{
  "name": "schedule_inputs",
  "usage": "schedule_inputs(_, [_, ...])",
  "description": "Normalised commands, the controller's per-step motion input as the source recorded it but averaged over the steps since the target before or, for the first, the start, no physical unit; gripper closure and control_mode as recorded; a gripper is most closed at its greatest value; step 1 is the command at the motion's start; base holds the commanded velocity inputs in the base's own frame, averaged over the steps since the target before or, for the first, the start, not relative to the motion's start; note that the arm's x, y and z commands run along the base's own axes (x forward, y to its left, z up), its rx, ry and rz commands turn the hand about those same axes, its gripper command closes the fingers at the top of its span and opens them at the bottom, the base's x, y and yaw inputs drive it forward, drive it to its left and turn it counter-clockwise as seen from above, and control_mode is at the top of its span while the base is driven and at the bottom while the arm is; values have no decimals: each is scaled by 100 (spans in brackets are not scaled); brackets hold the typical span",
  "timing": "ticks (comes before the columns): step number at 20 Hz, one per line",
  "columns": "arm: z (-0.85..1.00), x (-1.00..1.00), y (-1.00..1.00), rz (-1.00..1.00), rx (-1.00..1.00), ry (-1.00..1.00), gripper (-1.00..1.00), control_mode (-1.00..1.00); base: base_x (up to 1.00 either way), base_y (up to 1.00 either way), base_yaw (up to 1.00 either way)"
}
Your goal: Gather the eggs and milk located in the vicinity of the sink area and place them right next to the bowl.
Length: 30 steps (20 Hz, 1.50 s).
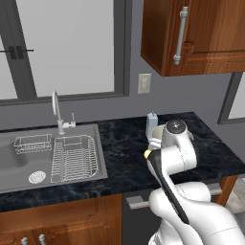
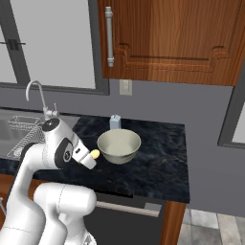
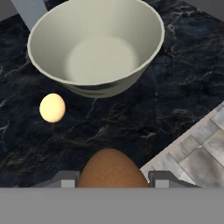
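In the hand view my gripper (image 3: 111, 176) is shut on the brown egg (image 3: 111, 168), held just above the dark counter in front of the bowl (image 3: 94, 43). The pale cream egg (image 3: 52, 107) lies on the counter close beside the bowl's base, apart from the brown egg. The same pale egg (image 2: 94, 154) shows left of the bowl (image 2: 119, 145). The light-blue milk carton (image 2: 115, 122) stands upright right behind the bowl; from the left base it shows just left of my arm. The sink (image 1: 95, 143) lies to the left.
A wire dish rack (image 1: 74, 159) and thin faucet (image 1: 56, 111) belong to the sink. The counter's front edge (image 3: 175, 144) runs close to the held egg, with tiled floor (image 3: 201, 153) beyond. A wooden wall cabinet (image 2: 167, 38) hangs above the counter.
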Motion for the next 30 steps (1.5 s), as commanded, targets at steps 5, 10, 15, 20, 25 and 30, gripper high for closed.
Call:
schedule_inputs(5, [-21,-1,-16,0,0,-3,100,-100,0,0,0])
schedule_inputs(10, [-26,0,0,0,0,-10,100,-100,0,0,0])
schedule_inputs(15, [-21,0,0,0,0,-21,100,-100,0,0,0])
schedule_inputs(20, [-22,-6,0,0,0,-24,100,-100,0,0,0])
schedule_inputs(25, [-37,-20,-5,0,0,-14,100,-100,0,0,0])
schedule_inputs(30, [-54,-34,-9,0,0,-6,100,-100,0,0,0])
